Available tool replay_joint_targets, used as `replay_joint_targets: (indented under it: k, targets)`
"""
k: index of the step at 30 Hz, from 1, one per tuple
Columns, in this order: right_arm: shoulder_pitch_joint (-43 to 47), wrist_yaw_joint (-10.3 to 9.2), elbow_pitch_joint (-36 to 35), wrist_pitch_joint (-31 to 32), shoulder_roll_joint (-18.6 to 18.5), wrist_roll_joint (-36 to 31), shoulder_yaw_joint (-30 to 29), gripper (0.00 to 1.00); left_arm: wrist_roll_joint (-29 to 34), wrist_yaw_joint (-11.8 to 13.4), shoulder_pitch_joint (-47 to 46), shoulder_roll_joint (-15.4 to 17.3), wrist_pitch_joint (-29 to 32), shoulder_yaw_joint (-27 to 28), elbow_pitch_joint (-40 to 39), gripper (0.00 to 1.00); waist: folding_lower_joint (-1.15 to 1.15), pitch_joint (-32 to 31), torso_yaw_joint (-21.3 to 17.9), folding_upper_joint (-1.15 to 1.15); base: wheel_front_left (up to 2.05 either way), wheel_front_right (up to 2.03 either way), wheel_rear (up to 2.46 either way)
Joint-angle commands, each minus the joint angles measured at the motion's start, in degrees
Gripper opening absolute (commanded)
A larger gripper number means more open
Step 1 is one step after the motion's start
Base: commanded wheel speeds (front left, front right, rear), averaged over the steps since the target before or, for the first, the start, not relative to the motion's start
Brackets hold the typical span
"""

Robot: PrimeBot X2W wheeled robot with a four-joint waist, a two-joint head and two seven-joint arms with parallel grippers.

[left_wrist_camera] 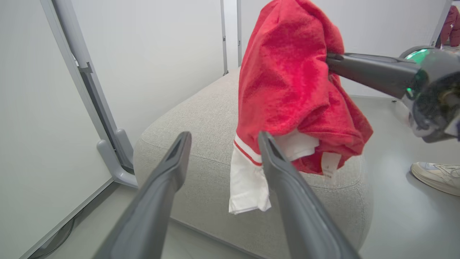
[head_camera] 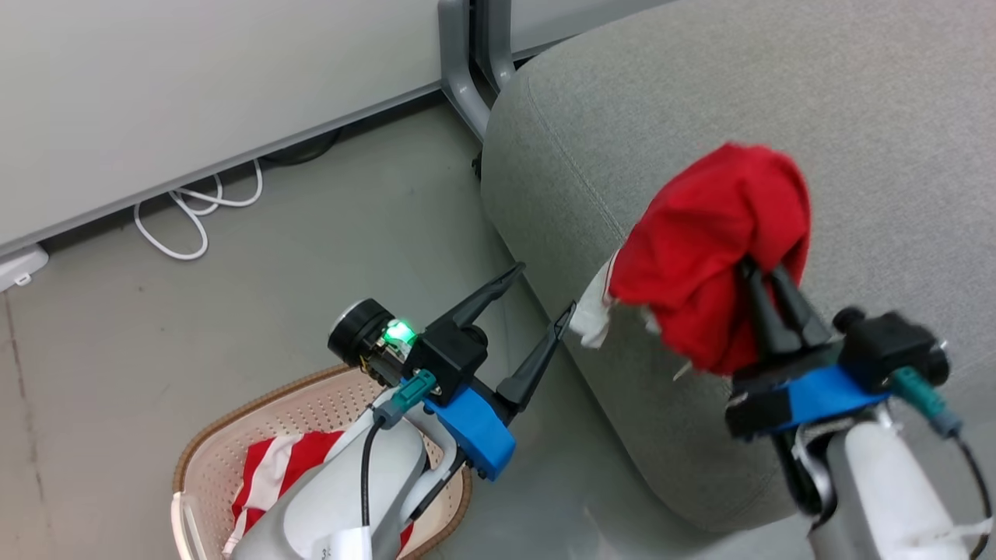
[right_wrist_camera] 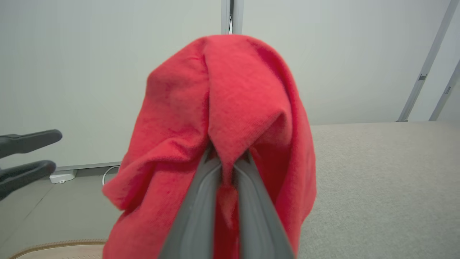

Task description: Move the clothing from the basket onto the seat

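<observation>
My right gripper (head_camera: 762,268) is shut on a bright red garment (head_camera: 712,257) with a white trimmed hem (left_wrist_camera: 249,180), held in the air over the near edge of the light grey seat (head_camera: 778,101). The cloth drapes over both right fingers (right_wrist_camera: 201,212). My left gripper (head_camera: 545,292) stands open and holds nothing, just left of the hanging hem, above the floor between basket and seat. The cream basket (head_camera: 226,459) with its brown rim sits at the lower left, partly behind my left forearm. A second red garment with white stripes (head_camera: 272,467) lies in it.
Grey floor (head_camera: 311,257) runs between basket and seat. A white wall panel with a grey metal foot (head_camera: 463,85) stands behind, with white cables (head_camera: 194,214) along its base. A person's pale shoe (left_wrist_camera: 436,176) rests on the floor beyond the seat.
</observation>
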Motion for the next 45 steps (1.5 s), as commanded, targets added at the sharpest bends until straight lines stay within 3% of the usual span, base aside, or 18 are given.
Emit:
replay_joint_targets:
  k: [1,9,17,22,31,40,41,42,43,44,45]
  targets:
    - [-2.21,0.00,-0.83,-0.24,0.02,0.09,-0.75,0.00,0.33,-0.02,-1.04,0.20,-0.17,0.45,-0.39,1.00,0.00,0.84,0.12,0.00,0.00,0.00,0.00]
    - [-15.50,0.00,-3.36,-0.24,-1.69,0.62,-10.09,0.00,2.85,-0.02,-5.73,1.11,-0.18,1.47,-2.62,1.00,0.00,9.53,2.13,0.00,0.00,0.00,0.00]
    - [-31.37,0.00,-4.72,-0.23,-7.60,0.25,-22.09,0.00,5.89,-0.03,-12.78,2.75,0.03,0.47,-5.48,1.00,0.00,22.22,5.16,0.00,0.00,0.00,0.00]
    - [-37.42,0.00,-2.45,-0.22,-11.89,0.39,-26.70,0.00,7.01,0.02,-16.01,3.89,0.70,0.43,-7.29,1.00,0.00,28.41,6.55,0.00,0.00,0.00,0.00]
    - [-39.05,0.00,11.53,-0.24,-15.29,-0.99,-30.51,0.00,7.86,0.47,-18.24,4.60,1.03,0.09,-9.30,1.00,0.00,33.81,8.04,0.00,0.00,0.00,0.00]
    - [-35.79,0.00,20.82,-0.23,-12.41,-1.45,-32.90,0.00,7.40,0.94,-18.44,4.93,0.81,-0.12,-9.14,1.00,0.00,33.95,8.51,0.00,0.00,0.00,0.00]
    - [-35.38,0.00,21.31,-0.23,-12.17,-1.23,-33.16,0.02,7.31,1.00,-18.48,4.94,0.76,-0.11,-9.02,1.00,0.00,33.76,8.52,0.00,0.00,0.00,0.00]
    - [-35.12,0.00,21.26,-0.22,-11.84,-0.96,-33.40,0.27,7.19,1.04,-18.41,4.96,0.70,-0.09,-8.89,1.00,0.00,33.42,8.48,0.00,0.00,0.00,0.00]
    - [-34.71,0.00,20.91,-0.23,-11.59,-1.09,-33.40,0.84,7.07,1.15,-18.23,4.95,0.62,-0.03,-8.72,1.00,0.00,32.98,8.38,0.00,0.00,0.00,0.00]
    - [-34.13,0.00,20.47,-0.22,-11.23,-1.12,-33.20,1.00,6.99,1.17,-17.89,4.92,0.54,0.01,-8.48,1.00,0.00,32.39,8.23,0.00,0.00,0.00,0.00]
    - [-33.38,0.00,20.11,-0.22,-10.97,-1.06,-32.98,1.00,6.82,1.23,-17.40,4.82,0.41,0.05,-8.24,1.00,0.00,31.61,8.09,0.00,0.00,0.00,0.00]
